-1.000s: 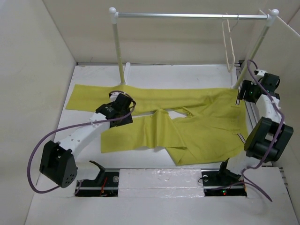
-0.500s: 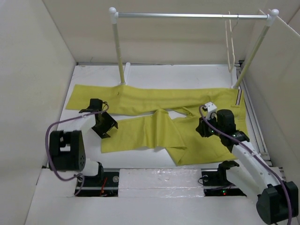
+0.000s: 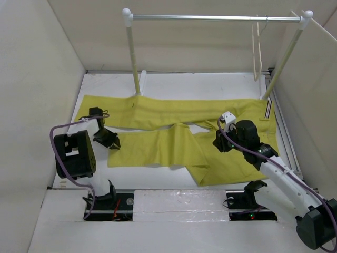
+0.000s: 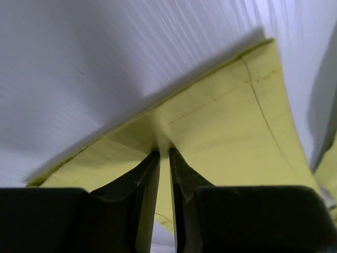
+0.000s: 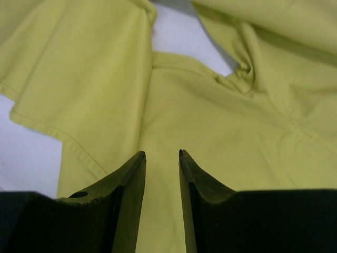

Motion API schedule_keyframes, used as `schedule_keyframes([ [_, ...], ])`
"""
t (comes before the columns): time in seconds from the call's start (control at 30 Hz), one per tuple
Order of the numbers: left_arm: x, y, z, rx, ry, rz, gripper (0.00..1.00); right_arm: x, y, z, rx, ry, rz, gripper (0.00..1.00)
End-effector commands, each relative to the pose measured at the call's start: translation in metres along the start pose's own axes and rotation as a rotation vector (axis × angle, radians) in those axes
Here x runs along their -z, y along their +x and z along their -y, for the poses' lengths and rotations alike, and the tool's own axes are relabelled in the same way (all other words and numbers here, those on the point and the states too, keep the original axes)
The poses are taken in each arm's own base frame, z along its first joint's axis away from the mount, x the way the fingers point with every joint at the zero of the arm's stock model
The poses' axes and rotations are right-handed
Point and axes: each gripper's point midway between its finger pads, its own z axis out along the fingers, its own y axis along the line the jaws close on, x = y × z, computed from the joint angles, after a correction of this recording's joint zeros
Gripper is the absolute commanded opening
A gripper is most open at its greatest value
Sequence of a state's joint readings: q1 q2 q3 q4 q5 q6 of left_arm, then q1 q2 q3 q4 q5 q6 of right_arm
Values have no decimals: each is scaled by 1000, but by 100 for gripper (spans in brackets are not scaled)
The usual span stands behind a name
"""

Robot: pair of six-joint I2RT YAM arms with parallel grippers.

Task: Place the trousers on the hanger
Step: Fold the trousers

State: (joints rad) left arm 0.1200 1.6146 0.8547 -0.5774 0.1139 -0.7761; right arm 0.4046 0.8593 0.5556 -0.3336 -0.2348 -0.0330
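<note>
While the white desk carries everything, the trousers lie flat across it, spread from left to right. Both legs run to the left, and the striped waistband is at the far right near the foot of a post. A silver rail on two white posts spans the back of the desk.

The right arm reaches in from the near right corner over the seat of the trousers. The left arm is folded at the left edge, with its wrist at the cuff end of the nearer leg.

The hanger hangs by its hook from the right end of the rail, well apart from the cloth.

The left fingers are drawn almost together, pressing on the trouser leg near its hem, with nothing pinched between their tips. The right fingers stand apart above yellow cloth, holding nothing. Their tips are clear of the cloth.
</note>
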Motion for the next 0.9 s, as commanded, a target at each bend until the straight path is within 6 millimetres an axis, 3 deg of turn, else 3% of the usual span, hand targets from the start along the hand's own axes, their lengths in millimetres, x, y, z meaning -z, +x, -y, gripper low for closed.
schedule_keyframes([
  [0.0, -38, -63, -63, 136, -201, 163, 12, 11, -41, -2, 30, 19, 91, 38],
  [0.07, -17, -99, -53, 190, -119, 232, 15, 15, -44, -5, 37, 16, 92, 38],
  [0.17, 9, -144, -58, 227, -154, 317, 20, 20, -47, -5, 40, 19, 102, 38],
  [0.23, 19, -162, -60, 235, -168, 337, 21, 21, -51, -6, 42, 14, 117, 40],
  [0.27, 35, -178, -50, 224, -144, 383, 21, 22, -52, -7, 44, 13, 119, 40],
  [0.33, 54, -190, -46, 200, -136, 424, 23, 23, -57, -12, 71, -12, 116, 41],
  [0.47, 89, -160, -33, 162, -31, 466, 30, 24, -61, -23, 138, -46, 101, 43],
  [0.53, 93, -143, -40, 155, -25, 473, 43, 23, -61, -27, 164, -62, 97, 43],
  [0.57, 89, -125, -49, 156, -24, 457, 56, 22, -59, -30, 177, -75, 95, 44],
  [0.6, 86, -117, -57, 178, -23, 426, 56, 21, -59, -30, 180, -75, 96, 43],
  [0.63, 76, -95, -86, 259, -47, 366, 56, 18, -55, -33, 196, -99, 93, 44],
  [0.7, 74, -89, -93, 285, -43, 345, 56, 18, -54, -40, 211, -130, 99, 44],
  [0.77, 80, -85, -112, 378, -65, 357, 55, 17, -50, -42, 221, -147, 97, 44],
  [0.87, 89, -95, -132, 492, -82, 405, 55, 17, -45, -46, 230, -173, 100, 44],
])
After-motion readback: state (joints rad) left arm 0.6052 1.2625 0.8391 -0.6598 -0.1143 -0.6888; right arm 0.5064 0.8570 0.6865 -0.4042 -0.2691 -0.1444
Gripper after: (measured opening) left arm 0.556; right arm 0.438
